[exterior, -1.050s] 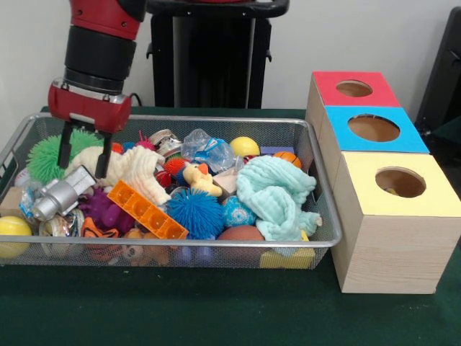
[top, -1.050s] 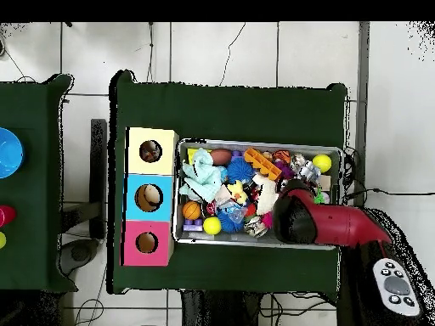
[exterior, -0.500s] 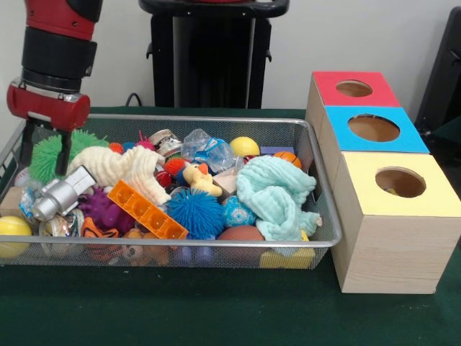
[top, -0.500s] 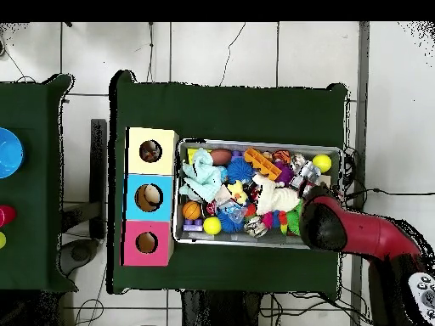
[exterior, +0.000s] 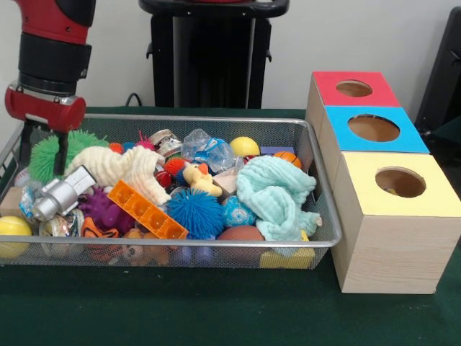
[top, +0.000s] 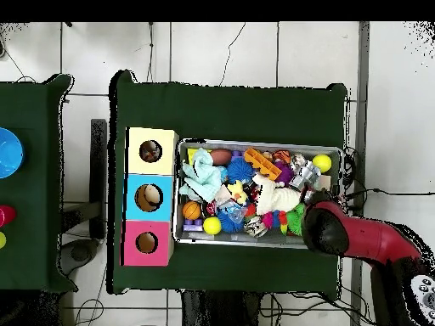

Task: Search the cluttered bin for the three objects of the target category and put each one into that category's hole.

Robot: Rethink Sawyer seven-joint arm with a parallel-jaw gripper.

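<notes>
My gripper [exterior: 43, 167] hangs open at the wire bin's [exterior: 180, 119] left end in the front view. Its two fingers straddle a green spiky ball [exterior: 45, 155], and I cannot tell whether they touch it. To its right lies a cream plush [exterior: 122, 167], and below it a silver toy [exterior: 61, 196]. From overhead, the red arm [top: 331, 231] covers the gripper, and the green spiky ball [top: 295, 222] shows at its edge. Three boxes with holes stand beside the bin: red [exterior: 353, 88], blue [exterior: 374, 128] and yellow [exterior: 400, 184].
The bin is packed: a teal cloth [exterior: 277, 194], a blue spiky ball [exterior: 196, 213], an orange grid toy [exterior: 146, 210], a rubber duck [exterior: 200, 179], a purple toy [exterior: 108, 213], yellow balls [exterior: 13, 234] [exterior: 244, 146] and a small basketball [exterior: 287, 157].
The gripper has moved from above the cream plush to the bin's left end, over the green spiky ball. It has hardly shifted in the last half second and stays open.
</notes>
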